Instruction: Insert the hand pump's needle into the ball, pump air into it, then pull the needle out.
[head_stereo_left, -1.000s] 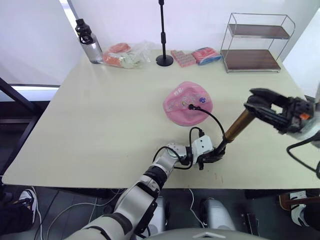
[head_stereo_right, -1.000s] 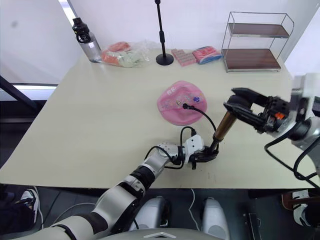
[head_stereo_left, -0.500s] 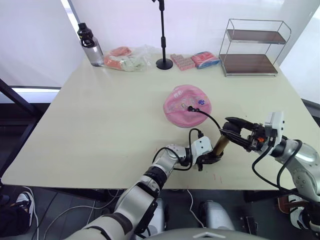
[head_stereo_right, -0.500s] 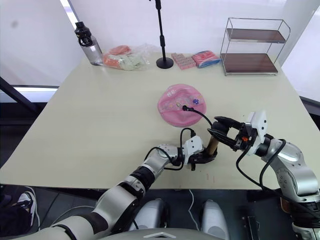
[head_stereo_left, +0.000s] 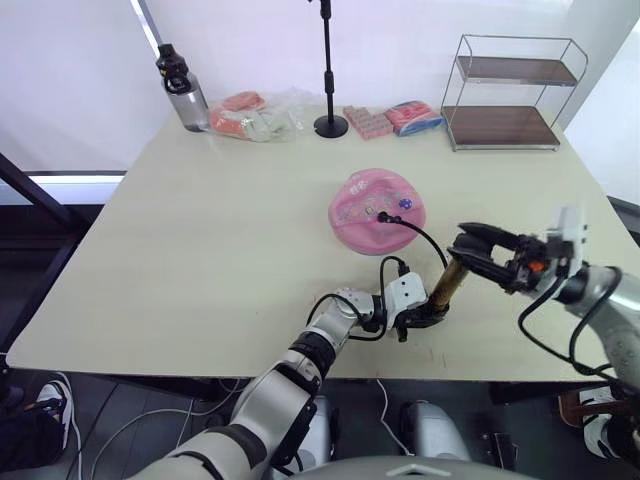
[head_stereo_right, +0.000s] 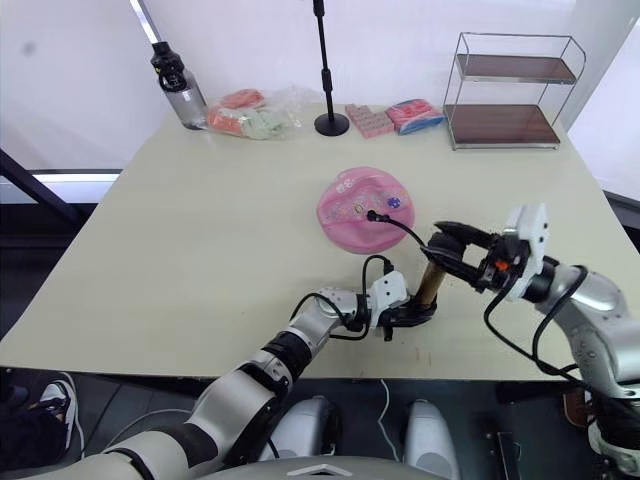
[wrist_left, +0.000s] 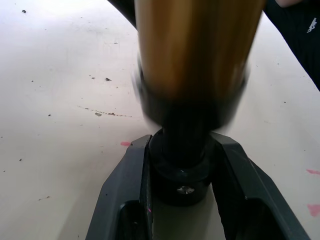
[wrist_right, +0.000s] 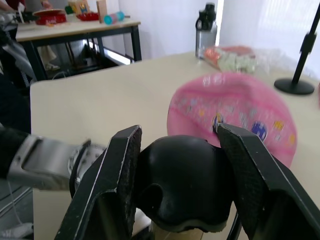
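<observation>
I see the hand pump (head_stereo_left: 447, 285) standing tilted near the front edge of the worktop (head_stereo_left: 200, 250), its gold barrel leaning up toward my right. Its black base cap sits between the left gripper (wrist_left: 181, 165) jaws, which are closed tight on it, low against the worktop. At the upper end, the right gripper (wrist_right: 181, 165) has its jaws around the black T-handle (wrist_right: 182, 187), both fingers pressed to its sides. The thin black hose (head_stereo_left: 425, 236) loops up from the base and arcs over to the ball (head_stereo_left: 378, 208), ending at its top, where I take the needle (head_stereo_left: 383, 216) to be seated; the pin itself is too small to make out. The pink ball lies flattened, just beyond the pump toward the worktop's middle. Along the far edge I see a water bottle (head_stereo_left: 180, 88), a black stand (head_stereo_left: 329, 70) and a wire shelf rack (head_stereo_left: 510, 90).
</observation>
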